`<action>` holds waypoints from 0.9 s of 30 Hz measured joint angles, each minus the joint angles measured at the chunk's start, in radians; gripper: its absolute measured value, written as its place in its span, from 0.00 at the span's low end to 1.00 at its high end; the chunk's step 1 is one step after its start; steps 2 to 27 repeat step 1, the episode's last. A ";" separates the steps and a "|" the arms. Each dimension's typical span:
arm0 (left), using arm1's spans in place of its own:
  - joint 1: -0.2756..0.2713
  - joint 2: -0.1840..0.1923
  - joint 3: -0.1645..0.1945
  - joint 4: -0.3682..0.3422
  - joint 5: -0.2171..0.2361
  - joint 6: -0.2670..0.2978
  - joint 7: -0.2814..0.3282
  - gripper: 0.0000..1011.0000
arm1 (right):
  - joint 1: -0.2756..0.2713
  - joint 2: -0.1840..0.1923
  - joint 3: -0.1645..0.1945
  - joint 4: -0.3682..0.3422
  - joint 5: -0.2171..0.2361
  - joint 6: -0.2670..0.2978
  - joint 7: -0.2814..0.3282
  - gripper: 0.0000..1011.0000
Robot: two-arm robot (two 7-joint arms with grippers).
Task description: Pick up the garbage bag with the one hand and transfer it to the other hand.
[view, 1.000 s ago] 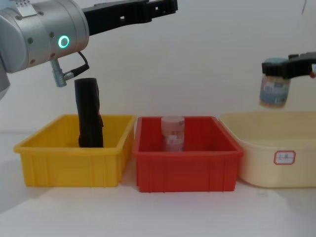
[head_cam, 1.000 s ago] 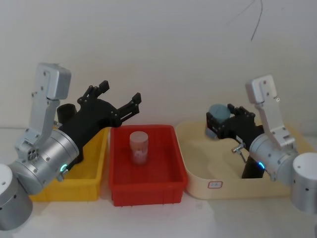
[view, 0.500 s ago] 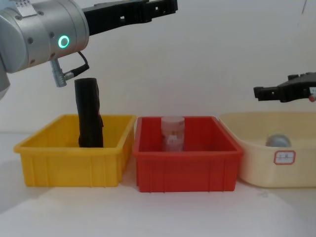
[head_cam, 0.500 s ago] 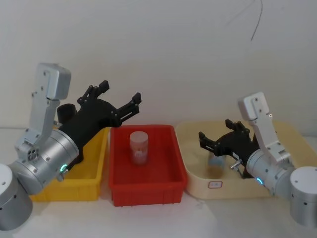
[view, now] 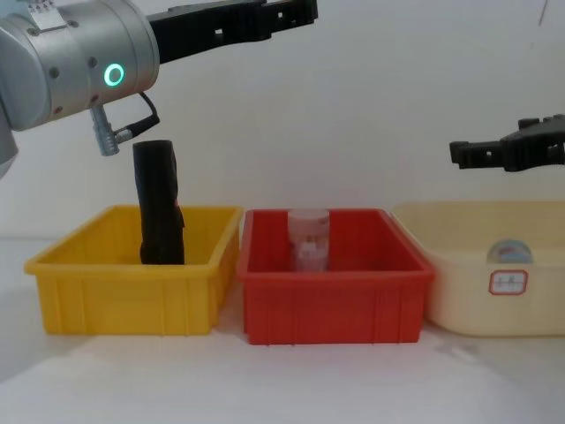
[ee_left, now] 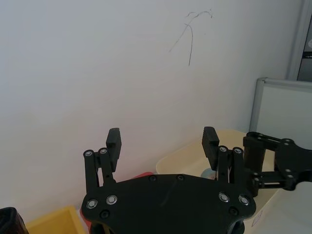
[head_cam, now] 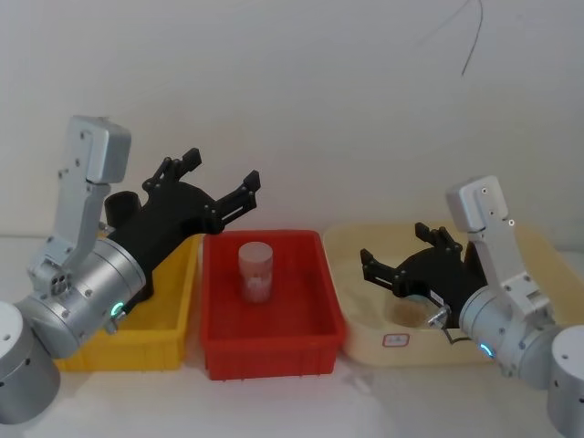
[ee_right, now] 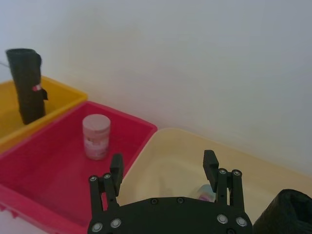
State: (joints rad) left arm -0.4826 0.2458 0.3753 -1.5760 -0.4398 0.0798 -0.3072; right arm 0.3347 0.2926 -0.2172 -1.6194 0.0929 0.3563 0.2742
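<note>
The garbage bag point(view: 160, 201) stands upright in the yellow bin point(view: 132, 291) at far left, light and slightly squashy, best gripped mid-height across its sides, while the left tool point(head_cam: 214, 187) and right tool point(head_cam: 401, 260) hover spread and empty.

White desk point(view: 291, 380) carrying three open bins set in a row. The yellow bin point(view: 132, 287) lies below the left arm's wrist; the red bin point(view: 334, 296) stands just beside it, in the middle; the cream tub point(view: 494, 291), bearing a small white label, rests below the right gripper's fingers point(view: 463, 152). All three sit directly on the desk.
</note>
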 joint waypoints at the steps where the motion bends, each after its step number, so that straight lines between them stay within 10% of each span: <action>1: 0.000 0.000 0.000 0.000 0.000 0.000 0.000 0.99 | -0.005 0.001 0.001 -0.009 0.001 0.001 0.000 0.99; 27: 0.000 0.000 0.000 0.000 0.000 0.000 0.000 0.99 | -0.005 0.001 0.001 -0.009 0.001 0.001 0.000 0.99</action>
